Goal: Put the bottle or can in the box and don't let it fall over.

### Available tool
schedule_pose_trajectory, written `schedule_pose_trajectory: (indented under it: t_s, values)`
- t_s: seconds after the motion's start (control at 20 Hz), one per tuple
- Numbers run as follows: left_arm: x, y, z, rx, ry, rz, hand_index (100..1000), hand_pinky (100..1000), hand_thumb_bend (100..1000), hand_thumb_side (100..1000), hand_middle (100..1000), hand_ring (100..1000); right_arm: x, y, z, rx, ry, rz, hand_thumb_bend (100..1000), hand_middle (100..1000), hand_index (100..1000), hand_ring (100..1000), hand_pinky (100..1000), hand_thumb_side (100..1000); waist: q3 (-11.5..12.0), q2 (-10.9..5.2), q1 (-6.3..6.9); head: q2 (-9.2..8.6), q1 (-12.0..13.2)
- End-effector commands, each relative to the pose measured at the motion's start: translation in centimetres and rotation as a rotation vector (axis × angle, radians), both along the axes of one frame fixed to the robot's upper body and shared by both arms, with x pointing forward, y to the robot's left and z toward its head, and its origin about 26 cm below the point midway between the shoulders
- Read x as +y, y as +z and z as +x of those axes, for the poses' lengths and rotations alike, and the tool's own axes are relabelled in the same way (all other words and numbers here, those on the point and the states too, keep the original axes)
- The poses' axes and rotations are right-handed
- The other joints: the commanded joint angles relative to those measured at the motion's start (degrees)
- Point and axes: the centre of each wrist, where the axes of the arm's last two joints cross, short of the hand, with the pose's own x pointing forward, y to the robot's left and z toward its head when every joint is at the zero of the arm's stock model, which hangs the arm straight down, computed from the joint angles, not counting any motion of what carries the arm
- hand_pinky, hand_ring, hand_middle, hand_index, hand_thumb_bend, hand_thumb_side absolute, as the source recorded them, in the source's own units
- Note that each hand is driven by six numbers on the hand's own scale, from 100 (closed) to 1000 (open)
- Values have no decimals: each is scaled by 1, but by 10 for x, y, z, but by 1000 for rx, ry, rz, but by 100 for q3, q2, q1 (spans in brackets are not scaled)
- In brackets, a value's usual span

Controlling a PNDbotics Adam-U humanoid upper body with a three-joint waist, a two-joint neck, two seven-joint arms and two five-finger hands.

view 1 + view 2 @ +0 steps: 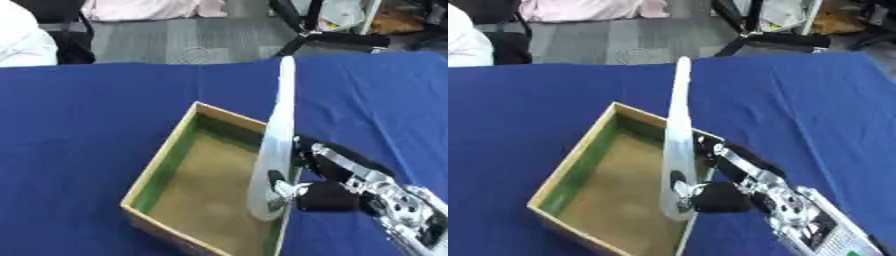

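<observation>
Counter (87, 125), covered in dark blue cloth: carries the box; no hazard of its own.

Open shallow wooden box (162, 167), green-lined inner walls, tan floor: empty except for the bottle's base at its right wall.

Tall, slender, pale translucent bottle (276, 145): near upright, base apparently low inside the box, though contact with the floor is unclear. A high, narrow shape could topple if released tilted or nudged as the fingers withdraw.

Right robot hand (710, 196), black and silver: fingers curled round the bottle's lower part.
</observation>
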Motion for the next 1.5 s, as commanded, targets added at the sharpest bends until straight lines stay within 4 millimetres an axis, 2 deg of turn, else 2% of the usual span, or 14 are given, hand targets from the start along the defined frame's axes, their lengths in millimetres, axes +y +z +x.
schedule_pose_trajectory:
  t_s: [0.05, 0.25, 0.3, 0.35, 1.1, 1.5]
  values:
    - [4, 11, -4, -30, 13, 35, 786, 1000, 100, 596, 1000, 1000, -7, 8, -1, -41, -1, 1, 100, 1000, 1000, 1000, 1000, 199, -5, -129, 2, -70, -4]
    - [4, 11, -4, -30, 15, 34, 786, 1000, 100, 597, 1000, 1000, -11, 7, -1, -55, 4, 3, 100, 1000, 1000, 1000, 1000, 199, -3, -140, -5, -71, -2]
    - [4, 11, -4, -30, 16, 34, 786, 1000, 100, 597, 1000, 1000, -13, 6, -1, -58, 1, 1, 100, 1000, 1000, 1000, 1000, 240, -3, -143, -8, -73, -1]
    - [4, 11, -4, -30, 17, 35, 786, 1000, 100, 597, 1000, 1000, -15, 6, -1, -60, -4, 0, 100, 1000, 1000, 1000, 1000, 199, -4, -147, -12, -73, 3]
    - [6, 11, -4, -29, 26, 36, 786, 1000, 100, 597, 1000, 1000, -49, -3, -1, -103, -113, 1, 100, 1000, 1000, 1000, 1000, 201, -40, -161, -22, -57, 47]
    - [7, 9, -5, -23, 34, 40, 786, 1000, 100, 596, 1000, 1000, -77, 15, 3, -266, -208, 70, 100, 1000, 1000, 1000, 1000, 202, -102, -175, -13, -46, 61]
